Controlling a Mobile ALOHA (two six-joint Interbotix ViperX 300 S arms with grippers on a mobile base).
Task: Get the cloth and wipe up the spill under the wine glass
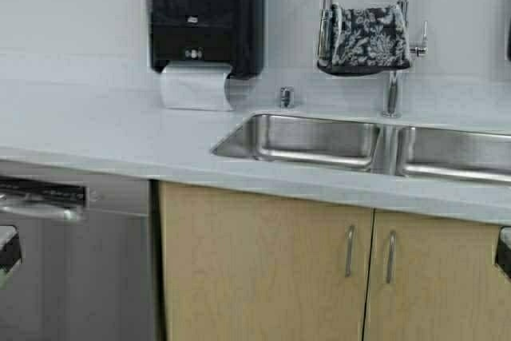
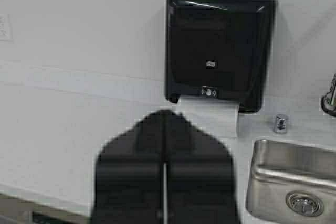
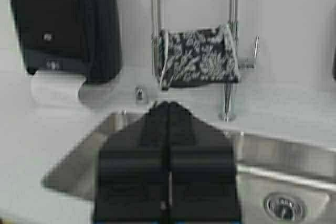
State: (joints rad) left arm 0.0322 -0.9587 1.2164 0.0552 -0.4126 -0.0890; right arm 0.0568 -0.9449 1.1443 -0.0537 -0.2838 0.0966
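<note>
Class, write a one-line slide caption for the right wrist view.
Shut right hand faces the cloth draped over the faucet above the sink.

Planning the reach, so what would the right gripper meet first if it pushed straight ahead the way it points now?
Probably the cloth draped over the faucet. The right gripper, fingers shut, points over the sink toward the cloth's lower edge. Depth is unclear, so it might slip just beneath and reach the wall instead.
</note>
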